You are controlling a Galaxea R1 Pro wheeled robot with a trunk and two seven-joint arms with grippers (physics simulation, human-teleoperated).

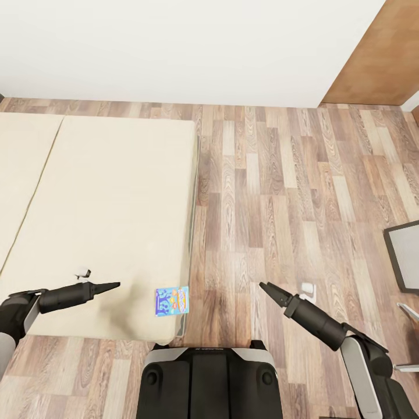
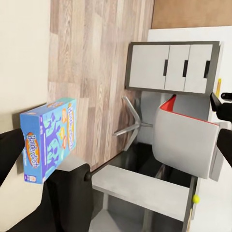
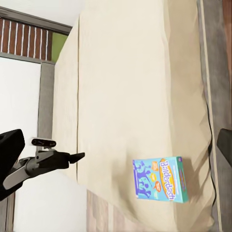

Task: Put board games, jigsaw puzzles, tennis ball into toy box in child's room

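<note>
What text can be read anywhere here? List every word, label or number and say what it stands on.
"Balderdash" on the cover of the blue board game lying near the corner of the bed.
"Balderdash" again on the box's narrow side, seen in the left wrist view.
Smaller print in the orange blobs on the cover: too small to read.
Faint lettering on the robot's dark base: too blurred to read.
</note>
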